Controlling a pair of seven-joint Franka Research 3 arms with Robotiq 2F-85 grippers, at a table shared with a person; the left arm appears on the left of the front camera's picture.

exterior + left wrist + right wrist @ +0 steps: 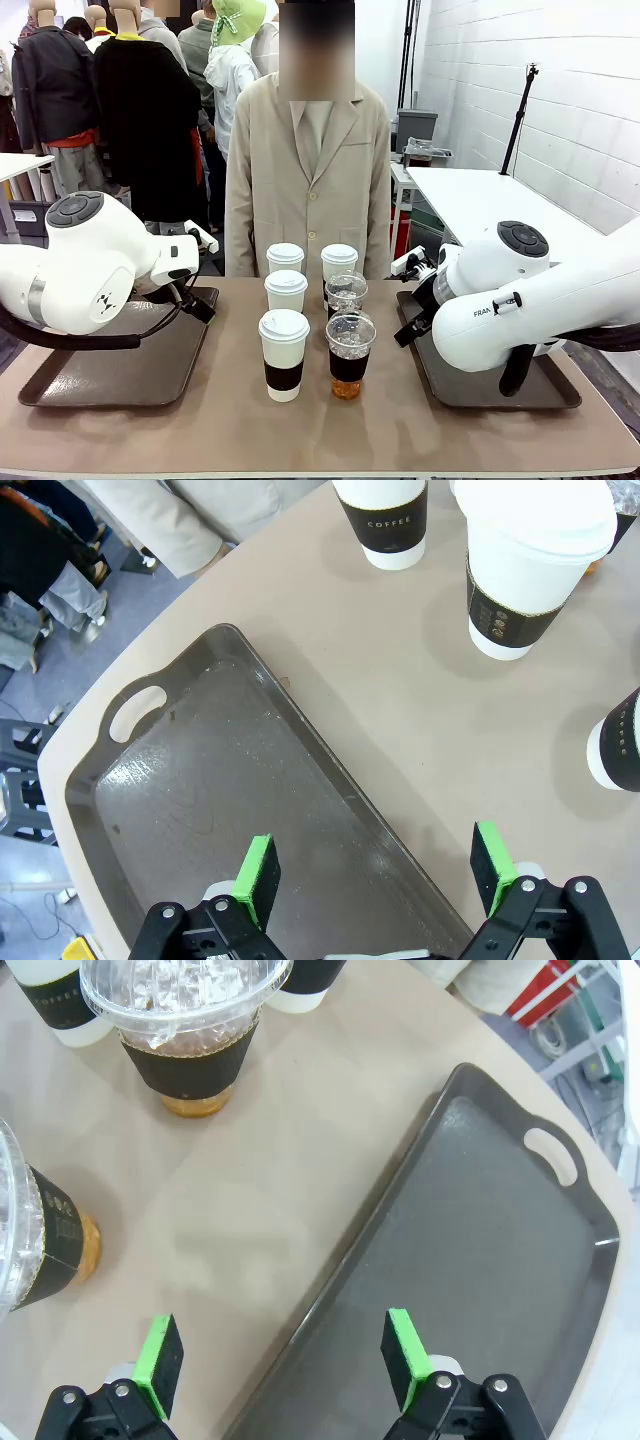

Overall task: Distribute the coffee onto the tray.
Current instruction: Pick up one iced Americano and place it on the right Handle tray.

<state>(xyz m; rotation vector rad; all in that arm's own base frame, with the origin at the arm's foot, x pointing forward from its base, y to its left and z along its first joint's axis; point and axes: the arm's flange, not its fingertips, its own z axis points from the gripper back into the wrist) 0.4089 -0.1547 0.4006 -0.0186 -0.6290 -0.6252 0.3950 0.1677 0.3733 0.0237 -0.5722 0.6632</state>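
Observation:
Several white lidded coffee cups with dark brown sleeves (284,355) and two clear dome-lidded iced drinks (350,352) stand clustered at the table's middle. An empty dark tray (110,375) lies at the left and another tray (470,388) at the right. My left gripper (375,875) hangs open over the left tray's (200,780) inner edge, with white cups (530,565) farther off on the table. Over the right tray's (500,1240) inner edge my right gripper (283,1360) is open too, and both iced drinks (190,1035) stand beyond it. Neither holds anything.
A person in a beige coat (305,170) stands at the far side of the table, right behind the cups. Bare tabletop (300,430) runs along the near edge. A white table (480,195) stands behind at the right.

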